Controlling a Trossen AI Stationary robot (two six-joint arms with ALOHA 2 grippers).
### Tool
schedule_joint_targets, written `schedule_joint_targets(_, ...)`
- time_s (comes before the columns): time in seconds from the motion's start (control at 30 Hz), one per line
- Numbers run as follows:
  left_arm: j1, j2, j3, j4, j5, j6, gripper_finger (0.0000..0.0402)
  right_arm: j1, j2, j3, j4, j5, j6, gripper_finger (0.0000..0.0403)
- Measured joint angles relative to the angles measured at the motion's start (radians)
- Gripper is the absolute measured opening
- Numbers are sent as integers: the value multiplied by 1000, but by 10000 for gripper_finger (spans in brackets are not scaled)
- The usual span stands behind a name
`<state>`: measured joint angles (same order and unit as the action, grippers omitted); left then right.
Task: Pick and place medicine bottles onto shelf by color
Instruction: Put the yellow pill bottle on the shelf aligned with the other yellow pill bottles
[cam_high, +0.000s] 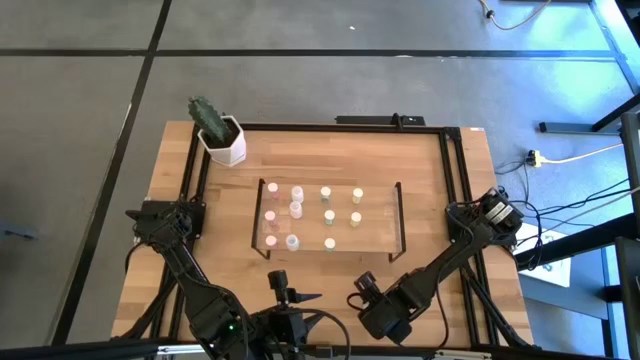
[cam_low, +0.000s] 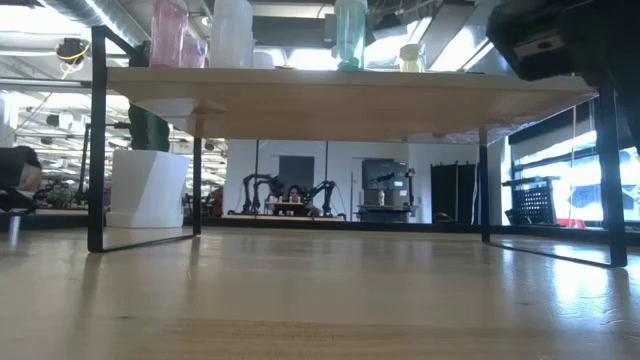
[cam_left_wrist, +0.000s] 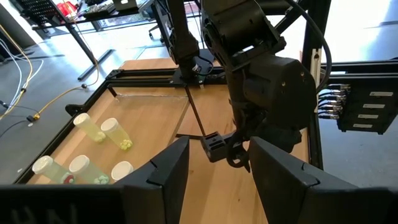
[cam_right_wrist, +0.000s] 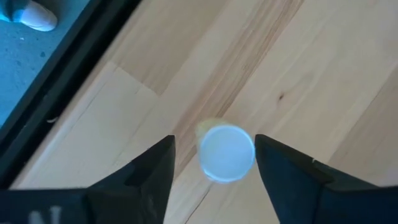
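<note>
**High view: right gripper low in the frame, straddling a loose bottle**

In the high view you see the shelf (cam_high: 330, 185) at mid-frame on the table (cam_high: 440, 180). Eleven bottles stand on it in four columns. From left to right they are pink (cam_high: 272, 188), white (cam_high: 297, 192), pale green (cam_high: 325, 193) and yellow (cam_high: 358, 195). The first three columns have three bottles each, and the yellow column has two. The cactus pot (cam_high: 228, 145) sits off the shelf, toward the upper left.

Your right gripper (cam_high: 362, 288) is at lower centre of the frame, below the shelf's near edge and under its yellow end. From above, the arm hides whatever lies beneath it. The right wrist view shows it: one bottle (cam_right_wrist: 227, 152) stands upright on the bare wood, its pale round cap facing the camera and a yellowish body just showing behind. The right gripper (cam_right_wrist: 214, 149) has a finger on each side of that cap. A clear strip of wood shows on one side, and the other finger (cam_right_wrist: 280, 168) sits just beside the cap. The jaws are spread around the bottle and not clamped on it.

Your left gripper (cam_high: 280, 282) waits at bottom centre, just left of the right one. In the left wrist view its fingers (cam_left_wrist: 168, 174) stand apart with nothing between them.

In the low view, the bottles line the shelf's top edge, and the right arm (cam_low: 560, 40) is a dark bulk at upper right.
</note>
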<state>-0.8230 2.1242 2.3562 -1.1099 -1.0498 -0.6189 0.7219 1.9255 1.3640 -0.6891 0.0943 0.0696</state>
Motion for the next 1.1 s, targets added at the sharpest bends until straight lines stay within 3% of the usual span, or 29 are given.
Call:
schedule_joint_targets(0.43,0,0,0,0,0,0,160,0,0,0,0,2,58,114)
schedule_joint_targets(1.1,0,0,0,-1,0,0,161,0,-1,9,8,17,141,119)
